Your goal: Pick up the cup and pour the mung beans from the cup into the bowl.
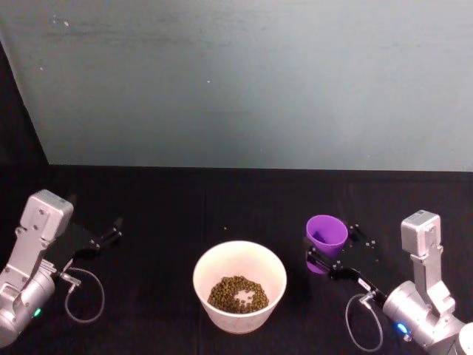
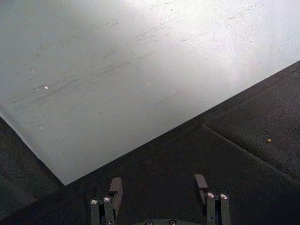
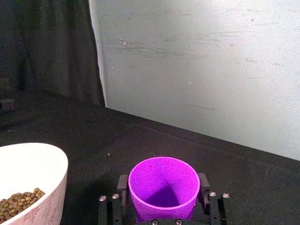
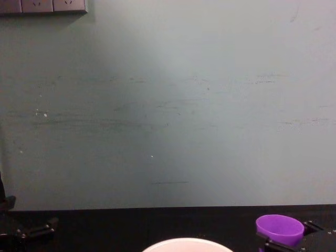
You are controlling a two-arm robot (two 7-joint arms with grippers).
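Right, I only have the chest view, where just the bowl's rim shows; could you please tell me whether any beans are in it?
Observer: Yes, the mung beans lie heaped in the bottom of the bowl.
Operator: Thank you. Is anything left in the cup?
Observer: No, the cup looks empty inside, with the right pincer opening around it.
Operator: And the left arm, please?
Observer: The left pincer is open, holding nothing, off to the bowl's left.
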